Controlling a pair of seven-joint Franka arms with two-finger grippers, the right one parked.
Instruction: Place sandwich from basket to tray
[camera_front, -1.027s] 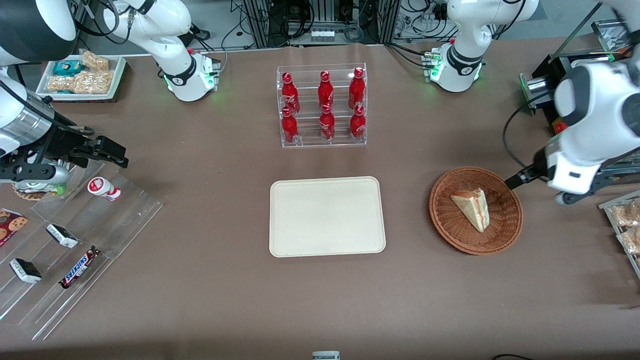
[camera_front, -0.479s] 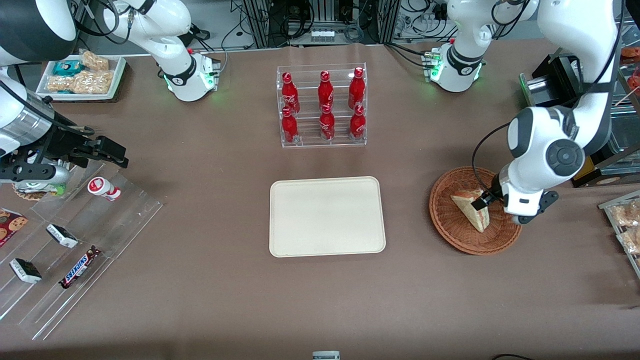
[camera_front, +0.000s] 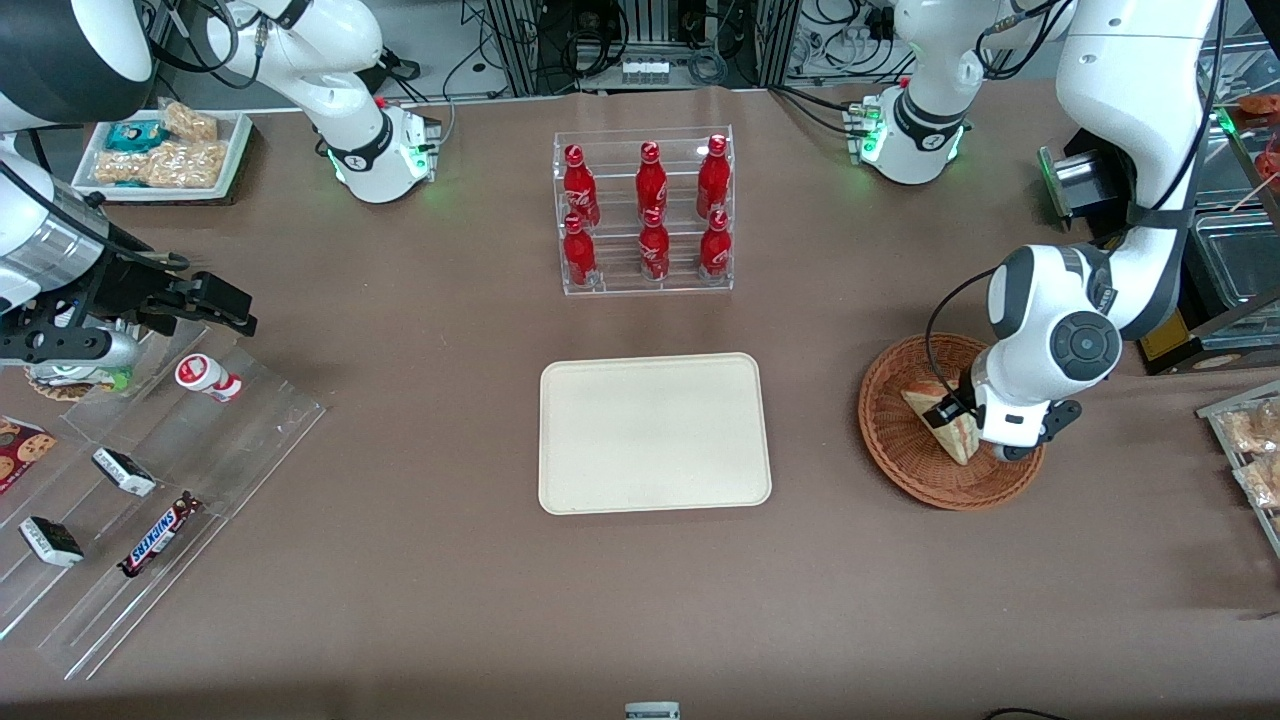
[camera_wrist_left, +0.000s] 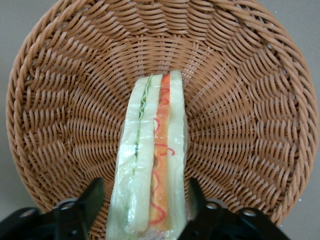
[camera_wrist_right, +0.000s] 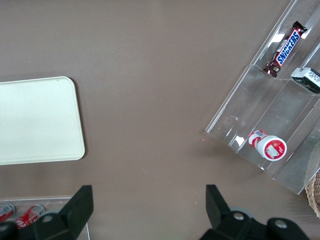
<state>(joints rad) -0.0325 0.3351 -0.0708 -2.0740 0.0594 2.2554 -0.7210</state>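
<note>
The sandwich (camera_front: 957, 440), a wedge of pale bread with green and orange filling, lies in the round wicker basket (camera_front: 893, 452) toward the working arm's end of the table. My left gripper (camera_front: 950, 412) is down in the basket, open, with one finger on each side of the sandwich and a small gap at both. In the left wrist view the sandwich (camera_wrist_left: 152, 165) runs between the two black fingers (camera_wrist_left: 92, 197) of the gripper (camera_wrist_left: 144, 194), on the basket's weave (camera_wrist_left: 240, 100). The cream tray (camera_front: 655, 432) lies flat at the table's middle, bare; it also shows in the right wrist view (camera_wrist_right: 35, 120).
A clear rack of red bottles (camera_front: 645, 215) stands farther from the front camera than the tray. A clear stepped rack with snack bars (camera_front: 150, 490) and a white tray of snacks (camera_front: 165, 150) lie toward the parked arm's end. Wrapped pastries (camera_front: 1250, 440) sit beside the basket.
My left arm has swung in from the table's edge over the basket and lowered. The open gripper now straddles the sandwich. The sandwich has not moved.
</note>
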